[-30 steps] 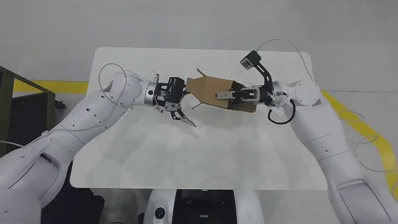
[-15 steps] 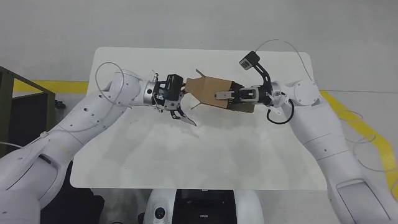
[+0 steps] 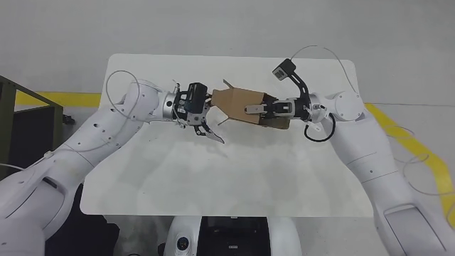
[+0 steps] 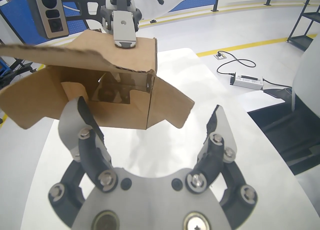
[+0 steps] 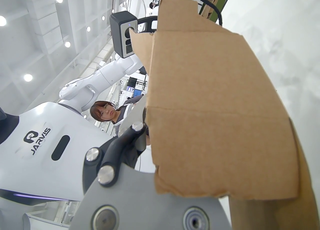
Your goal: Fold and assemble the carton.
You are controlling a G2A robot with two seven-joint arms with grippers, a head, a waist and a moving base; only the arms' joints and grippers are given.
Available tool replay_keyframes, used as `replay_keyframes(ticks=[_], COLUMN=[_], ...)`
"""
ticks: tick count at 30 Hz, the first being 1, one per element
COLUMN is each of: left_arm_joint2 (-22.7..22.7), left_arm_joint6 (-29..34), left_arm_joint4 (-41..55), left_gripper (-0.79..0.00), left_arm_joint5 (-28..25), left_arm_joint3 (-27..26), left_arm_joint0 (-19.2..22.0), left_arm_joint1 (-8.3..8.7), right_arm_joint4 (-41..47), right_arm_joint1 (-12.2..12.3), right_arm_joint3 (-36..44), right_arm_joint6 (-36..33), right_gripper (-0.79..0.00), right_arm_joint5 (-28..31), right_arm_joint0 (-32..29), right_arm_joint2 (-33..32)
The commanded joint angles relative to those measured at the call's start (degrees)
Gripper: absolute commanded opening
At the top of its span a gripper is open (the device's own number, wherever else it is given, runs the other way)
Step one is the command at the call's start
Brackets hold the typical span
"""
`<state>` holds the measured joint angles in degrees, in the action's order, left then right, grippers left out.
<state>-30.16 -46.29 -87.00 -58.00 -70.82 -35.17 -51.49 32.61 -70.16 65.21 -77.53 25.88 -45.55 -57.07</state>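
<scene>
A brown carton (image 3: 242, 104) is held in the air above the middle of the white table (image 3: 213, 178). My right gripper (image 3: 269, 109) is shut on its top panel; one finger (image 4: 123, 33) presses on the top panel and another finger (image 5: 136, 125) shows beside the cardboard (image 5: 212, 115). The carton's open end (image 4: 110, 95) faces my left gripper (image 4: 147, 118), its flaps spread outward. My left gripper (image 3: 211, 128) stands open just short of that end, one fingertip (image 4: 75, 113) overlapping the lower flap, with nothing between the fingers.
A green-framed rack (image 3: 14, 107) stands off the table's left side. Yellow tape (image 3: 387, 124) runs on the floor at the right. A power adapter with cable (image 4: 247, 82) lies on the floor beyond the table's edge.
My left gripper has stayed just short of the carton's open end. The right gripper and the carton have barely shifted.
</scene>
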Motion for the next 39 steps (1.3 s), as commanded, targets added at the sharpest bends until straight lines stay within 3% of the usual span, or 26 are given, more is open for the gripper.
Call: replay_keyframes(ticks=[1,6,13,24,39], left_arm_joint2=[0.0,0.2,0.4,0.7,2.2], left_arm_joint6=[0.0,0.0,0.0,0.0,0.0], left_arm_joint4=[0.1,0.4,0.8,2.2,4.3], left_gripper=[-0.114,-0.203,-0.182,-0.394,-0.345], left_arm_joint5=[0.0,0.0,0.0,0.0,0.0], left_arm_joint3=[0.0,0.2,0.6,0.9,1.1], left_arm_joint0=[0.0,0.1,0.3,0.5,1.3], left_arm_joint1=[0.03,0.12,0.19,0.66,1.7], right_arm_joint4=[0.0,-0.1,-0.1,-0.1,-0.4], right_arm_joint1=[0.0,-0.1,-0.1,-0.1,-0.1], right_arm_joint3=[0.0,-0.2,-0.3,-0.4,-0.5], right_arm_joint6=[-0.1,-0.1,-0.1,-0.3,-0.7], right_gripper=[-0.785,-0.785,-0.785,-0.785,-0.785], right_arm_joint5=[0.0,0.0,0.1,0.1,-0.1], right_arm_joint0=[0.0,0.1,0.1,0.0,0.0], right_arm_joint2=[0.1,0.2,0.2,0.2,0.3])
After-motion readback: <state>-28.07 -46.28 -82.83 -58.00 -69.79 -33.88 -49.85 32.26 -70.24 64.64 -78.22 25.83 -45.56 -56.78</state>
